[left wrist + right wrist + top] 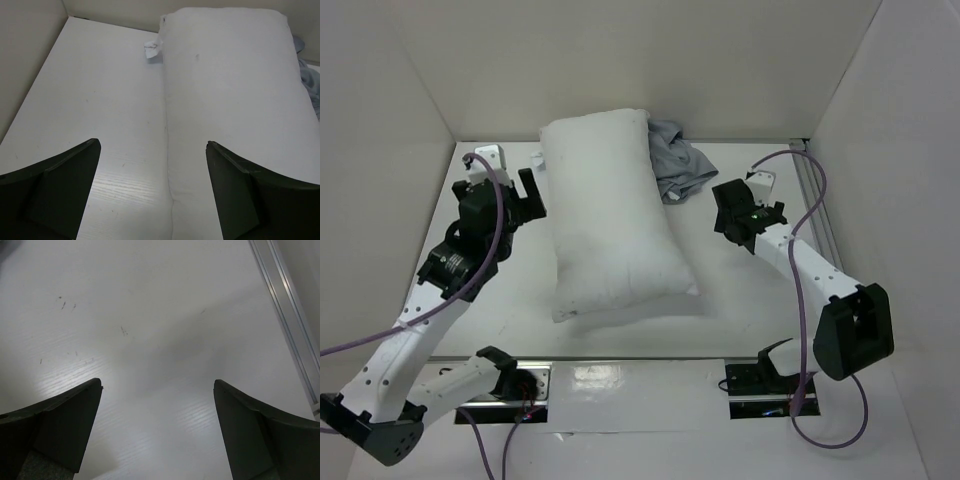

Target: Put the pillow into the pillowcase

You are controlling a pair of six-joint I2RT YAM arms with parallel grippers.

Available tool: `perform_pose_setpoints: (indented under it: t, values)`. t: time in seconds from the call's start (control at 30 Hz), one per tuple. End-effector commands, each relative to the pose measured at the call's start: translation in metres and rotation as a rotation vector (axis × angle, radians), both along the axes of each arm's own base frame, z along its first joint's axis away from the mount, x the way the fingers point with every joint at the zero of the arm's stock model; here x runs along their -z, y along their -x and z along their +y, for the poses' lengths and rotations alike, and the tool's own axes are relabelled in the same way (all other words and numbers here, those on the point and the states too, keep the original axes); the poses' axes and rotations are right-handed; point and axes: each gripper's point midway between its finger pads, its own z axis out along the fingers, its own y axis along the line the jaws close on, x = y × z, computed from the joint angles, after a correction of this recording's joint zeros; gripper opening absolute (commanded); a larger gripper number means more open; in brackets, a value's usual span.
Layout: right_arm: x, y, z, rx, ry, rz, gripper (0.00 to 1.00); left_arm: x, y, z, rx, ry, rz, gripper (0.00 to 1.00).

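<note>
Lying lengthwise down the middle of the counter (740, 290), far end to near, the plump white pillow (610, 215) sits just right of the left claw (530, 195), whose jaws stand spread and empty. The limp, wrinkled grey pillowcase (678, 160) is bunched against the pillow's far right corner, nearer the right claw (720, 210), which is likewise spread, holding nothing.

No legible text, brand, number or sign was found in any view. A small white tag (152, 49) at the far corner seam of the pillow (230, 100) was noted; any print on it was unreadable.
</note>
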Motion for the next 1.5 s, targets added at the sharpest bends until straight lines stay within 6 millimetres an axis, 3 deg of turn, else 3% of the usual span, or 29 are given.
perform_pose_setpoints:
  t: [0.0, 0.03, 0.17, 0.3, 0.4, 0.47, 0.6, 0.63, 0.67, 0.73, 0.8, 0.9, 0.97, 1.1, 1.2, 1.27, 1.3, 1.33, 1.37, 1.4, 1.43, 1.47]
  values:
    - [-0.023, -0.009, 0.008, -0.025, -0.038, -0.112, 1.00, -0.005, 0.002, 0.001, 0.014, -0.047, 0.052, 1.00]
    - [-0.022, -0.009, 0.010, -0.032, -0.045, -0.109, 1.00, -0.013, 0.002, 0.000, 0.012, -0.037, 0.049, 1.00]
    - [-0.038, -0.014, 0.016, -0.050, -0.074, -0.124, 1.00, -0.009, -0.001, 0.001, 0.005, -0.078, 0.099, 1.00]
    - [-0.048, -0.012, 0.046, -0.221, -0.128, -0.092, 1.00, -0.004, 0.003, 0.005, -0.015, -0.063, 0.099, 1.00]
    - [-0.070, -0.015, 0.062, -0.294, -0.167, -0.137, 1.00, 0.001, 0.005, 0.002, 0.001, 0.024, 0.099, 1.00]
    - [-0.082, -0.014, 0.076, -0.356, -0.206, -0.141, 1.00, 0.004, 0.005, -0.015, 0.100, 0.062, 0.118, 1.00]
    - [-0.097, -0.003, 0.119, -0.506, -0.253, -0.109, 1.00, 0.032, -0.003, -0.025, 0.134, 0.098, 0.240, 1.00]
    - [-0.102, 0.001, 0.135, -0.549, -0.257, -0.107, 1.00, 0.040, -0.006, -0.036, 0.186, 0.119, 0.276, 0.99]
    - [-0.104, 0.002, 0.135, -0.549, -0.257, -0.105, 1.00, 0.048, -0.007, -0.042, 0.209, 0.123, 0.313, 0.99]
    - [-0.107, 0.011, 0.160, -0.635, -0.298, -0.091, 1.00, 0.074, -0.014, -0.047, 0.199, 0.142, 0.423, 1.00]
    - [-0.107, 0.015, 0.174, -0.692, -0.326, -0.074, 1.00, 0.083, -0.017, -0.052, 0.197, 0.178, 0.464, 1.00]
    - [-0.102, 0.015, 0.192, -0.761, -0.370, -0.038, 1.00, 0.097, -0.025, -0.063, 0.222, 0.229, 0.480, 1.00]
    - [-0.084, 0.017, 0.211, -0.822, -0.402, 0.029, 1.00, 0.103, -0.033, -0.060, 0.224, 0.260, 0.478, 1.00]
    - [-0.063, 0.006, 0.240, -0.888, -0.464, 0.059, 1.00, 0.136, -0.042, -0.071, 0.280, 0.357, 0.563, 1.00]
    - [-0.047, 0.001, 0.261, -0.943, -0.517, 0.092, 1.00, 0.155, -0.040, -0.094, 0.393, 0.473, 0.603, 1.00]
    - [-0.032, 0.002, 0.272, -0.977, -0.540, 0.148, 1.00, 0.154, -0.044, -0.106, 0.458, 0.550, 0.569, 1.00]
    - [-0.032, 0.011, 0.286, -1.049, -0.586, 0.164, 0.96, 0.155, -0.036, -0.114, 0.523, 0.591, 0.579, 0.97]
    - [-0.037, 0.016, 0.294, -1.078, -0.602, 0.165, 0.80, 0.155, -0.035, -0.119, 0.547, 0.613, 0.572, 0.89]
    - [-0.032, 0.015, 0.294, -1.082, -0.594, 0.174, 0.35, 0.147, -0.036, -0.123, 0.576, 0.627, 0.536, 0.61]
    - [-0.032, 0.019, 0.298, -1.091, -0.587, 0.177, 0.14, 0.141, -0.034, -0.125, 0.596, 0.632, 0.526, 0.37]
    - [-0.044, 0.018, 0.302, -1.099, -0.578, 0.144, 0.00, 0.134, -0.035, -0.127, 0.614, 0.636, 0.514, 0.16]
    - [-0.046, 0.016, 0.300, -1.087, -0.566, 0.138, 0.00, 0.127, -0.035, -0.128, 0.624, 0.639, 0.510, 0.00]
